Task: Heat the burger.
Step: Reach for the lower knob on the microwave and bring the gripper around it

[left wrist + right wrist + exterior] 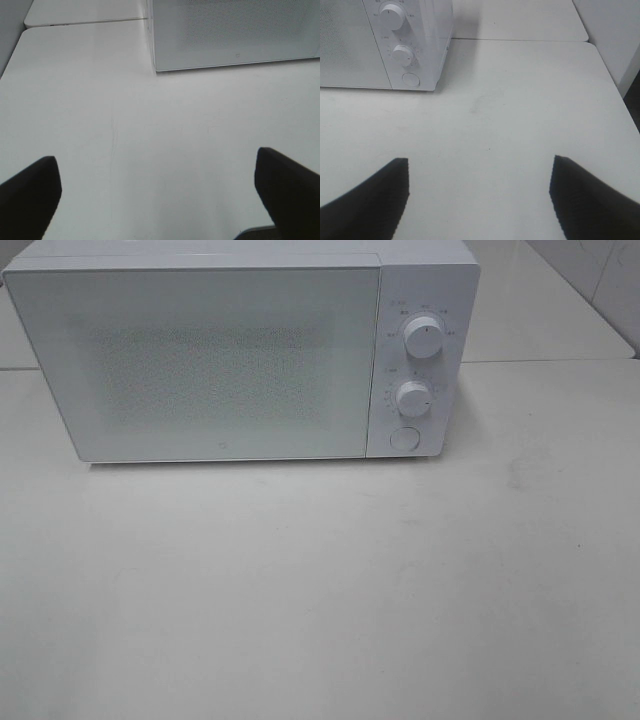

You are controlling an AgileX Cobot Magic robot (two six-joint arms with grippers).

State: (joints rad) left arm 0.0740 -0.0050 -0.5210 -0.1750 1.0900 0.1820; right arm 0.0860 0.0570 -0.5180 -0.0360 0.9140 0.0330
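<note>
The burger is out of view in every frame. A white microwave point(240, 350) stands at the back of the white table with its door shut; its front also shows in the left wrist view point(235, 32) and the right wrist view point(385, 42). Neither arm appears in the high view. My left gripper point(157, 192) hovers over bare table in front of the microwave's left corner, open and holding nothing. Over the table to the right of the microwave, my right gripper point(480, 192) is open too, with nothing between its fingers.
Two round knobs point(423, 338) point(413, 397) and a round button point(404, 438) sit on the microwave's right panel. The table point(320, 590) is made of joined white tops with a seam behind the microwave. Its right edge point(612, 75) drops off near a wall.
</note>
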